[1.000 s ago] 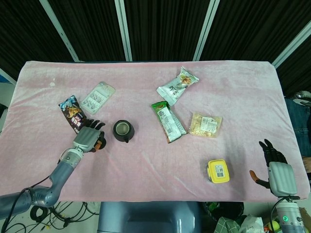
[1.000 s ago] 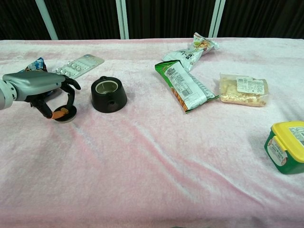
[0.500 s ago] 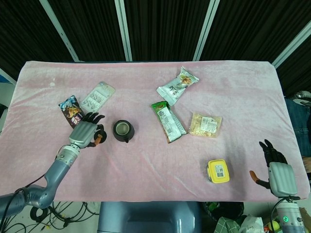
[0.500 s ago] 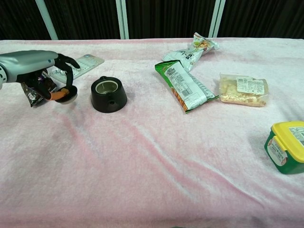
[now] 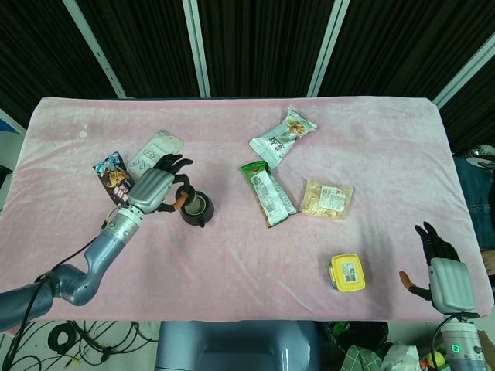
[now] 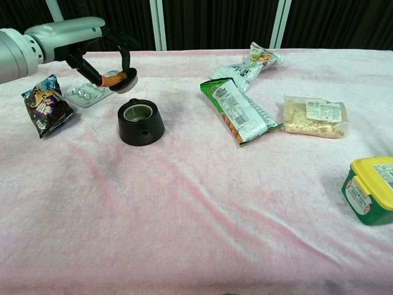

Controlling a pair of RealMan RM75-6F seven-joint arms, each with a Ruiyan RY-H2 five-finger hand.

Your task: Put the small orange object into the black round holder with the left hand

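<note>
My left hand (image 5: 157,188) (image 6: 101,54) pinches the small round black lid between thumb and fingers. It hovers in the air just left of and above the black round holder (image 5: 196,209) (image 6: 140,121), which stands on the pink cloth with its pale inner cup showing. My right hand (image 5: 441,270) hangs off the table's near right corner with fingers apart and nothing in it; the chest view does not show it.
A dark snack bag (image 5: 114,179) (image 6: 43,110) and a blister pack (image 5: 155,151) (image 6: 86,93) lie left of the holder. Green and white snack packets (image 5: 267,193) (image 5: 282,136), a clear bag of crackers (image 5: 326,199) and a yellow-lidded tub (image 5: 347,272) lie to the right.
My left hand lifted the black lid off the cloth and carried it up and to the right, from beside the snack bag to just over the holder's left side. The right hand stayed put.
</note>
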